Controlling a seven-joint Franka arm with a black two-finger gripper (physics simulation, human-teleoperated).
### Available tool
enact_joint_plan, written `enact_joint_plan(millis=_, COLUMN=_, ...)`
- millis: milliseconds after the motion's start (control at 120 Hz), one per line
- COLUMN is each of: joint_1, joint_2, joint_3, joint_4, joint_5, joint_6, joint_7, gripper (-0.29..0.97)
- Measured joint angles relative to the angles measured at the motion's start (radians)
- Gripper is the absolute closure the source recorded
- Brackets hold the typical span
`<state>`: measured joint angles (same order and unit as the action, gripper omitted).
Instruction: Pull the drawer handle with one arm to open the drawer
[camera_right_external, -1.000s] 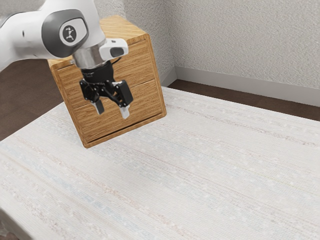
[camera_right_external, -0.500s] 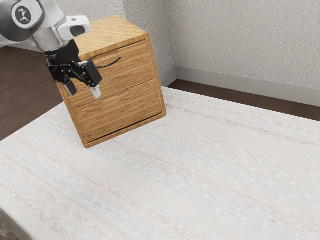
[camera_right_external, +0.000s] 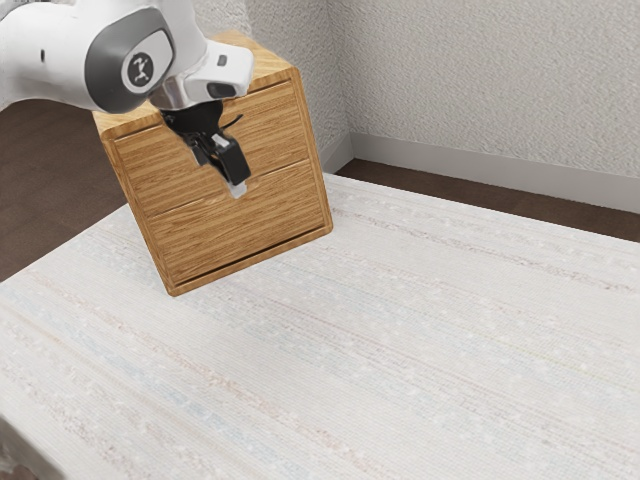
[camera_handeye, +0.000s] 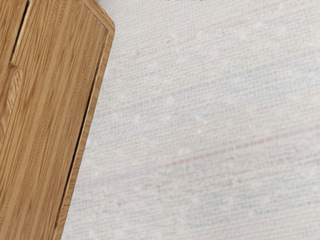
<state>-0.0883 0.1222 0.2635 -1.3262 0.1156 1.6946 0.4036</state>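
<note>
The pincer (camera_right_external: 230, 172), spread or pressed together I cannot tell, has swung back across the cabinet (camera_right_external: 250, 225) front to just below the handle (camera_right_external: 236, 121). The top drawer (camera_right_external: 275, 115) sits flush in the cabinet, so pulling hasn't begun.

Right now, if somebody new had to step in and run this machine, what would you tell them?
Black gripper: in front of the light-brown wooden two-drawer cabinet, its tip near the seam between the drawers, below the thin dark curved handle of the top drawer. Open or shut: unreadable from this angle.
The cabinet stands at the far corner of the pale woven-textured table.
Done: the approach only; both drawers look shut.
Left: grasp the handle and pull the drawer out.
</note>
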Motion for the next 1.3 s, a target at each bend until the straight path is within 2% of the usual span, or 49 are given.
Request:
enact_joint_plan(millis=117, joint_1=0.009, joint_2=0.033, joint_3=0.003, joint_4=0.002, joint_5=0.009, joint_6=0.047, joint_7=0.046, gripper=0.00)
enact_joint_plan(millis=492, joint_1=0.042, joint_2=0.042, joint_3=0.002, joint_4=0.007, joint_5=0.014, joint_6=0.162, joint_7=0.158, gripper=0.00)
enact_joint_plan(millis=567, joint_1=0.072, joint_2=0.055, joint_3=-0.002, joint_4=0.024, joint_5=0.014, joint_6=0.174, joint_7=0.176, gripper=0.00)
enact_joint_plan(millis=892, joint_1=0.153, joint_2=0.128, joint_3=-0.013, joint_4=0.117, joint_5=0.011, joint_6=0.173, joint_7=0.236, gripper=0.00)
enact_joint_plan(millis=1300, joint_1=0.196, joint_2=0.202, joint_3=-0.065, joint_4=0.213, joint_5=0.015, joint_6=0.164, joint_7=0.280, gripper=0.00)
